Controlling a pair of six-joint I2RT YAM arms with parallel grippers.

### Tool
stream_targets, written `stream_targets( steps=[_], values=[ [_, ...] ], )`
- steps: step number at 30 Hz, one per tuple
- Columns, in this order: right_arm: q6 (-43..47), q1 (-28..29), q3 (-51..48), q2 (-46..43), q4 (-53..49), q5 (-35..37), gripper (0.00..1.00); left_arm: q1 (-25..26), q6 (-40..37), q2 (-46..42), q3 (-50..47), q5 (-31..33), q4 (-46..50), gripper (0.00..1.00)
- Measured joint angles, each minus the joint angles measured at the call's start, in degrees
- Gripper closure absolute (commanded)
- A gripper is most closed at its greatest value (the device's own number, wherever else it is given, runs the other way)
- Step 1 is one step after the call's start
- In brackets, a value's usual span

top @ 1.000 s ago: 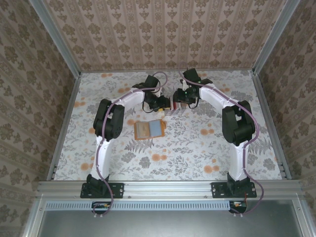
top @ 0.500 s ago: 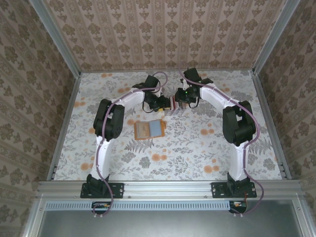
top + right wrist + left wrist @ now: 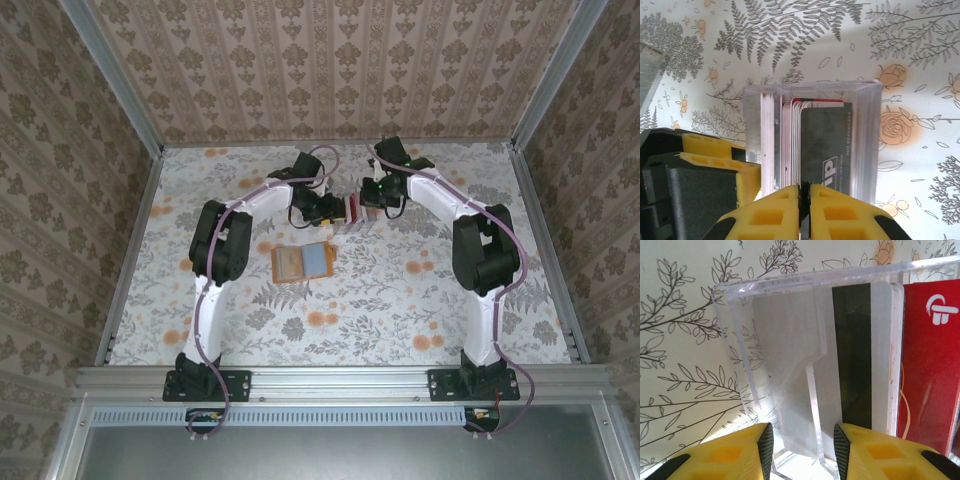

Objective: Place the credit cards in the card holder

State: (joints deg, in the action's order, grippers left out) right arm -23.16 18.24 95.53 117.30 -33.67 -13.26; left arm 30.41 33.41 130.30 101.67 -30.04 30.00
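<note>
the first step of the task is in hand: a credit card is being taken from the clear rack [image 3: 350, 214], which stands at the far middle of the floral table [image 3: 400, 300]. the rack is steadied by the left gripper [image 3: 802, 452], whose yellow fingers are partly closed on one of its clear walls. the right gripper [image 3: 805, 207] is pinched almost fully shut on the top edge of a thin card, seemingly the dark card [image 3: 822, 145] at the front of the stack. the card holder [image 3: 302, 262] is laid open and flat on the table, near the rack and nearer the arm bases, with its grey-blue inside shown. a straight lift clear of the rack is judged to be called for next, then a carry to the holder. white letters like "dip" are read on the dark card; finer print is too small. a white round logo is shown on a red card [image 3: 930, 370].
</note>
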Motion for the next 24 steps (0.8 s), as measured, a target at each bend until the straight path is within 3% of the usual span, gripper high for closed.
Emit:
stream_targets(
  steps=[24],
  values=[
    [1.2,-0.9,-0.2,-3.3,-1.6,0.5,0.94,0.0,0.0,0.0,0.0,0.0,0.0,0.59]
  ],
)
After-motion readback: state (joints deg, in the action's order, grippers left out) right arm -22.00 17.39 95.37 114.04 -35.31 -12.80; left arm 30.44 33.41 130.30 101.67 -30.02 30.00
